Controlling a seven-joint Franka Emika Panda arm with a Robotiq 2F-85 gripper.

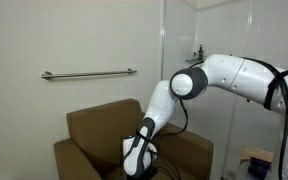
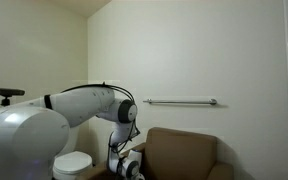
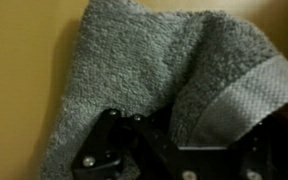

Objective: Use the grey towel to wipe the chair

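The grey towel [image 3: 154, 70] fills most of the wrist view, rumpled and folded, lying on the tan chair seat [image 3: 19, 80]. My gripper [image 3: 179, 140] is shut on the grey towel, a fold of it pinched between the black fingers. In both exterior views the arm reaches down into the tan-brown chair [image 1: 94, 130] [image 2: 184, 150], with the gripper [image 1: 136, 165] [image 2: 127, 170] low over the seat. The towel is hidden in the exterior views.
A metal grab bar [image 1: 89, 73] [image 2: 181, 101] is fixed to the white wall above the chair. A white toilet [image 2: 72, 163] stands beside the chair. A blue and brown object [image 1: 256, 160] sits at the lower right.
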